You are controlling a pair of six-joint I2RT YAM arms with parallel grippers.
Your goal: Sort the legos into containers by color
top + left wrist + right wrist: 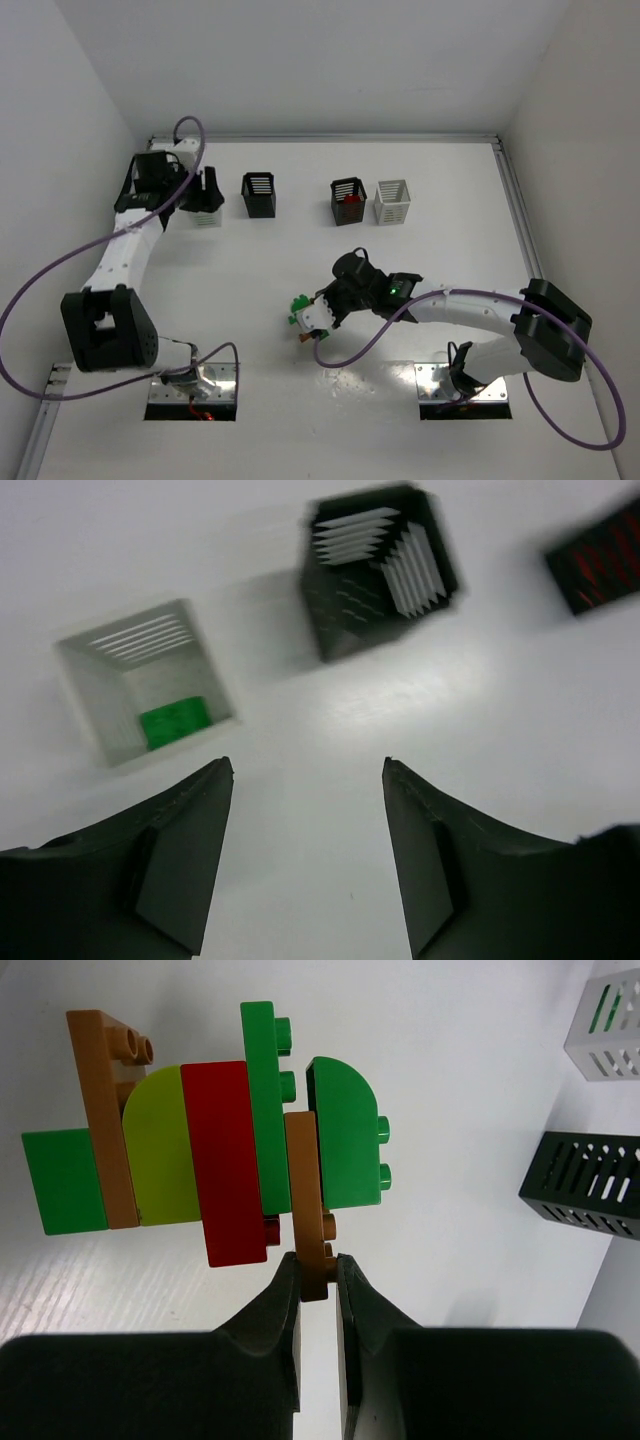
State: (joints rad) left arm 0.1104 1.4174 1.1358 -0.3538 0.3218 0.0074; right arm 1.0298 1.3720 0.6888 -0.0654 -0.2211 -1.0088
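My right gripper [318,1260] is shut on the end of an orange-brown plate [305,1195]. The plate is part of a joined cluster of legos [225,1150] in green, red, yellow-green and orange-brown. In the top view the gripper [325,318] holds this cluster [301,311] low over the table's middle. My left gripper [308,770] is open and empty, hovering by the far-left white bin [110,695], which holds a green brick [175,723]. In the top view this gripper [207,192] sits over that bin [207,219].
A row of bins stands at the back: an empty black bin [259,194], a black bin with red inside [348,201] and a white bin [392,201]. The right wrist view shows a white bin [605,1020] and a black bin [585,1195] at its right edge.
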